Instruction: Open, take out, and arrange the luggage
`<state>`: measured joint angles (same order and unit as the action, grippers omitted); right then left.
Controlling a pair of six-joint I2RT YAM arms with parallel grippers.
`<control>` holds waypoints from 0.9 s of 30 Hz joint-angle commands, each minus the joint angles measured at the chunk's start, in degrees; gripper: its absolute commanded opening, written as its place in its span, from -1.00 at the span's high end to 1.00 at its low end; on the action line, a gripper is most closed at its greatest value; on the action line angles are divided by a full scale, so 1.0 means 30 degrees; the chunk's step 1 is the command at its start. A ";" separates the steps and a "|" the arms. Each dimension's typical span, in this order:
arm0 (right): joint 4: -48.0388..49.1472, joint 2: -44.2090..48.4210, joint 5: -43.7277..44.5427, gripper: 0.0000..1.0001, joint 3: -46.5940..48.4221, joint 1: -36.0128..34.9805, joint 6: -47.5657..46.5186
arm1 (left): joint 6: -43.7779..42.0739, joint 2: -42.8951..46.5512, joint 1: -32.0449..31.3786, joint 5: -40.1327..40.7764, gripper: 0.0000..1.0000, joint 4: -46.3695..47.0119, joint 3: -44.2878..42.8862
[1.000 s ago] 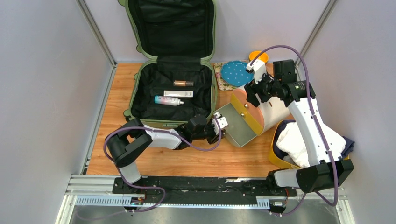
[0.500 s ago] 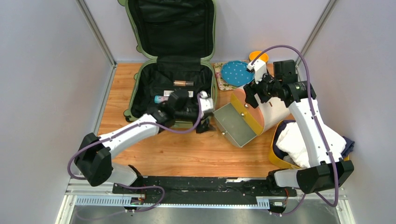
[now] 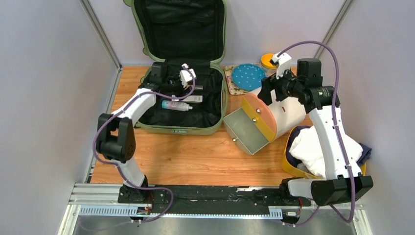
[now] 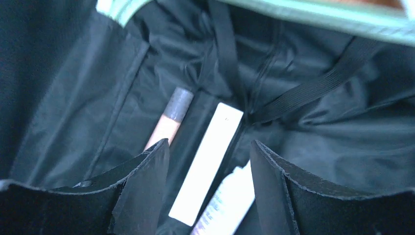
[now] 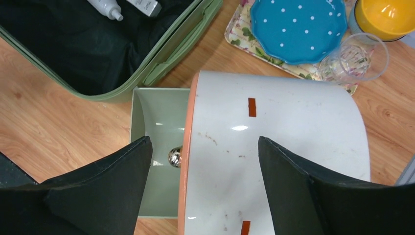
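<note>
The large sage-green hard-shell suitcase (image 3: pixel 176 130) lies open at the far left of the wooden tabletop (image 3: pixel 195 156). Its black-lined lid stands up against the back wall. The left jaws hang inside its lower half, apart and holding nothing, and their black fingers (image 4: pixel 142 191) frame the contents in the wrist view. A flat white rectangular box (image 4: pixel 208 161) lies under the gap between them. A pink tube with a grey cap (image 4: pixel 169 120) lies just beyond one fingertip, and a white bottle (image 4: pixel 227 205) lies beside the box, toward the other finger. Black elastic straps (image 4: pixel 313 90) cross the lining ahead of the fingertips, with the suitcase's green rim further ahead.

The right jaws are also apart and empty, poised over the rounded cream-white drawer box with an orange front (image 3: pixel 288 115), just right of the suitcase. Its curved top fills the gap between the fingers (image 5: pixel 98 196); whether they touch it cannot be made out. Its pale green drawer (image 5: pixel 159 112) stands pulled out on the suitcase side, a silver knob (image 5: pixel 174 156) showing near that fingertip.

Ahead of the right jaws a blue white-dotted plate (image 5: pixel 298 27) sits on a floral tray (image 5: pixel 235 34), with a clear glass (image 5: pixel 355 58) and a yellow bowl (image 5: pixel 384 17) beside it. Behind them, near the arm's base, a yellow tray (image 3: pixel 288 164) holds white cloth (image 3: pixel 303 144).
</note>
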<state>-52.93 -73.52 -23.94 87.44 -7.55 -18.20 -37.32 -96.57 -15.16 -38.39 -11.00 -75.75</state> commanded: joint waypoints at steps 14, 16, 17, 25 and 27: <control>0.2085 -0.0017 0.0709 -0.69 0.1586 0.0935 0.0884 | -0.9971 -1.0463 0.1126 0.0582 0.04 -0.2223 -0.9117; 0.1823 -0.0045 0.1821 -0.69 0.1907 0.0935 0.0850 | -1.0321 -1.0959 0.1185 0.0231 0.04 -0.2074 -0.9175; 0.1677 -0.0017 0.2032 -0.69 0.1995 0.0993 0.0763 | -1.0787 -1.1108 0.1185 -0.0119 0.05 -0.2132 -0.9175; 0.1470 0.0569 0.2562 -0.69 0.1880 0.0964 0.0734 | -1.1992 -1.1750 0.1185 -0.0505 0.07 -0.2164 -0.8676; 0.1441 0.0658 0.2503 -0.69 0.1850 0.0993 0.0704 | -1.2169 -1.2394 0.1156 0.0081 0.08 -0.2132 -0.9724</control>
<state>-48.56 -73.80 -17.85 91.37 -4.78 -15.29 -69.82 -131.26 -11.90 -37.43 -17.56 -101.51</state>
